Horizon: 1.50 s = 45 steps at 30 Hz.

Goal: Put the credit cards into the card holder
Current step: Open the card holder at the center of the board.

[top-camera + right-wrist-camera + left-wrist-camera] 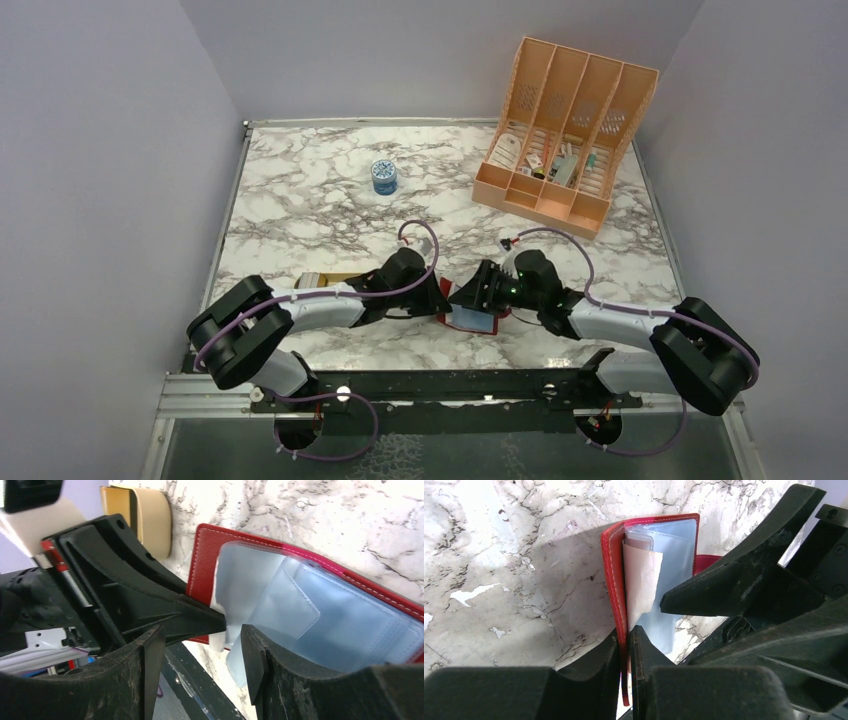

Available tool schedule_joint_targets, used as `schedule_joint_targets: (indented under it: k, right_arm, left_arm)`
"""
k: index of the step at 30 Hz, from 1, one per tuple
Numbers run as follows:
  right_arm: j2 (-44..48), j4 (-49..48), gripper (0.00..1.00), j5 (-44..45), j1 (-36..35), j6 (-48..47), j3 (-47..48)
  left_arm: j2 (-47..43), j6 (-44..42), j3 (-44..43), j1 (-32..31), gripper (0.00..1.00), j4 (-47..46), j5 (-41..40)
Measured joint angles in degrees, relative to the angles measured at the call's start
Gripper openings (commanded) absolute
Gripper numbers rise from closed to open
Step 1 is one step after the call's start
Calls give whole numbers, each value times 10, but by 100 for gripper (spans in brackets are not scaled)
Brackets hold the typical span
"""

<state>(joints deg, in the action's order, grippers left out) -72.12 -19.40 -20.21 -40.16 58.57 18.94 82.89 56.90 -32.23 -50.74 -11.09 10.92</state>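
Now | left pincer [625, 645] clamps card holder [611, 570] edge | right pincer [202, 636] wide, above it

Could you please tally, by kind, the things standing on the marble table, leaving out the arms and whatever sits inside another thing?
card holder, red: 1
tray, tan: 1
slotted organizer, peach: 1
small round container, blue and white: 1
Total: 4

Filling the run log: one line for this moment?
left gripper: shut on card holder cover | right gripper: open, at pale blue pockets | card holder: open on table
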Motion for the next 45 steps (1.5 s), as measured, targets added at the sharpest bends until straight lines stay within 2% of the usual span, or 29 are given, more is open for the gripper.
schedule_joint_targets:
  k: [5,11,14,17,20,24,33,45]
  right_arm:
    - [0,-52,57,-11,0,17,-17]
    - [3,-71,57,-14,0,26,-28]
    - [26,-33,57,-6,0,14,-20]
    - [64,53,57,25,0,-10,8]
    - [95,135,55,64,0,-31,35]
    - [114,203,53,93,0,-48,40]
    - [96,267,53,126,0,-53,39]
    - [89,288,53,150,0,-59,39]
  left_arm:
    - [0,9,13,0,21,-6,-1]
    - [-7,16,23,0,37,0,-16]
    - [-20,15,23,0,40,9,-26]
    - [-37,15,23,0,41,20,-33]
    - [-50,15,23,0,37,29,-41]
    - [-59,14,24,0,24,31,-48]
    - [-59,13,28,0,1,31,-50]
    - [-59,13,38,0,0,28,-50]
